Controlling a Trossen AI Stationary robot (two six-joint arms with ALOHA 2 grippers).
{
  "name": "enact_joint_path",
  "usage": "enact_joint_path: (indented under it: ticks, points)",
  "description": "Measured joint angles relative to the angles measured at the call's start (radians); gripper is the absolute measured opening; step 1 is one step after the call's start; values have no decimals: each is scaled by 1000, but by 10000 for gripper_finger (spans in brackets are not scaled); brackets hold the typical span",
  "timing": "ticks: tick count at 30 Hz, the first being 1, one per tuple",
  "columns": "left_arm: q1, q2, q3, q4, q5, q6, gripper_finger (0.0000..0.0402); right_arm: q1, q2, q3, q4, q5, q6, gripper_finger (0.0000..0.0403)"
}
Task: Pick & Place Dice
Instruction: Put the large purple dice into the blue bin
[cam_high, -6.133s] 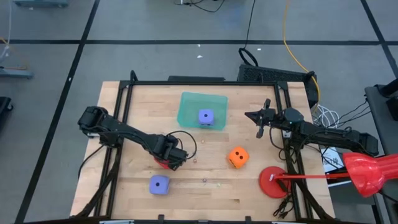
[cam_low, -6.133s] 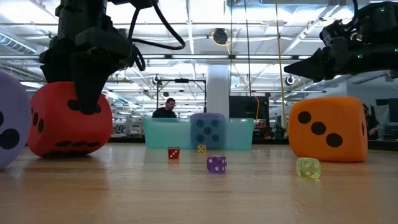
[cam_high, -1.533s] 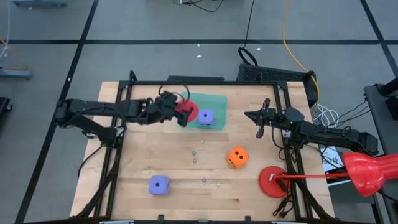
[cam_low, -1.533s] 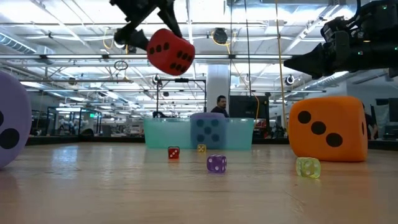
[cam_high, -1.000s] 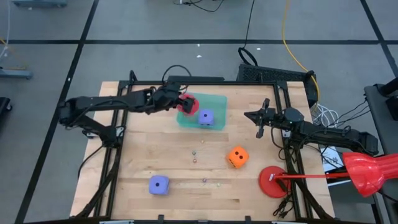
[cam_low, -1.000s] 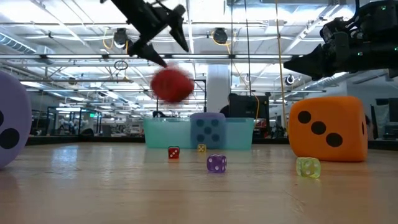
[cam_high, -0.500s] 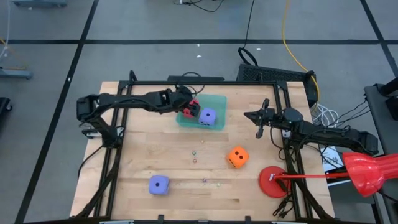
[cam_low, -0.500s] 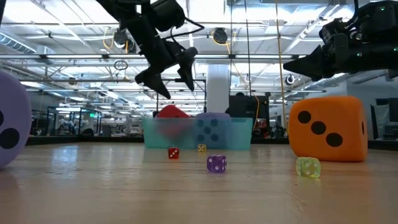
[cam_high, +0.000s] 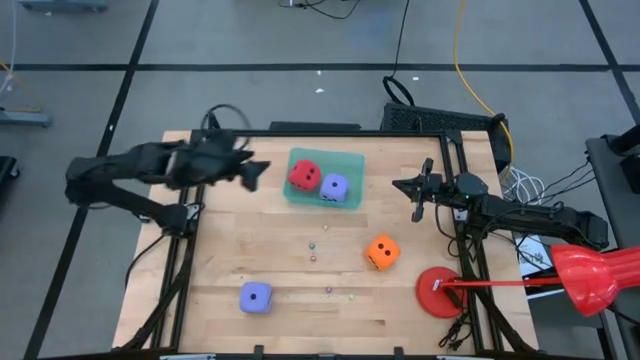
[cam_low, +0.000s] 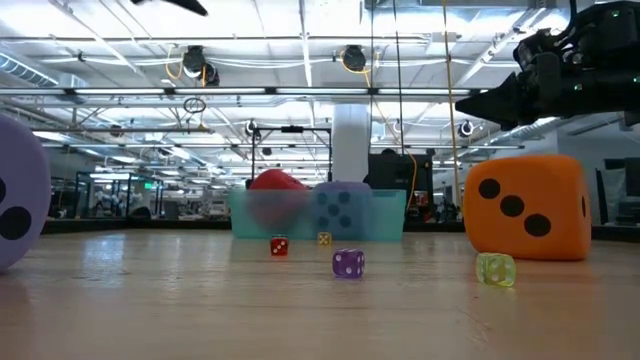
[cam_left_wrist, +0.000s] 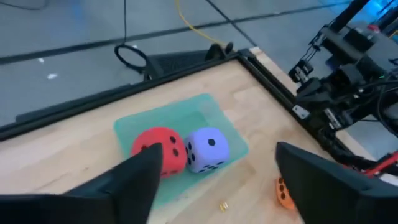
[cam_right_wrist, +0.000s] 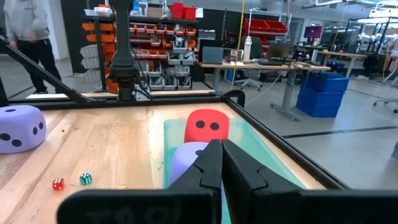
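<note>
Left tool (cam_high: 250, 172): wide open, holds nothing, beside the bin (cam_high: 345, 163).
Right tool (cam_high: 416, 197): closed, empty, near the desk's (cam_high: 230, 250) right edge.
Red die (cam_high: 303, 176): in bin, touching a purple die (cam_high: 334, 187).
Orange die (cam_high: 382, 252), other purple die (cam_high: 256, 296): on desk.

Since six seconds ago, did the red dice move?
Yes. The red dice went from the table's left-middle up into the green bin, beside the purple dice.

Grey floor (cam_high: 80, 40) with black lines; shelving (cam_right_wrist: 155, 43) and desks (cam_right_wrist: 261, 65) beyond
</note>
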Motion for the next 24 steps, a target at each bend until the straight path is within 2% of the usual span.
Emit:
enact_joint_path:
  ticks: [5, 8, 11, 13, 16, 20, 24]
  points:
    - [-146, -71, -8, -251, -110, -152, 183, 0, 0, 0, 1, 0, 0, 0]
    - [-219, -71, -61, -387, -102, -254, 101, 0, 2, 0, 0, 0, -1, 0]
    - [-273, -63, -152, -417, -55, -349, 23, 0, 1, 0, 9, 0, -24, 0]
    - [-306, -65, -213, -400, -53, -377, 11, 0, 1, 0, 8, 0, -30, 0]
    - [-339, -68, -293, -358, -69, -380, 17, 0, 2, 0, 14, 0, -30, 0]
    - [-356, -75, -381, -274, -147, -344, 5, 0, 1, 0, 44, 1, -30, 0]
    - [-355, -143, -462, -218, -212, -302, 9, 0, 2, 0, 47, 1, -14, 0]
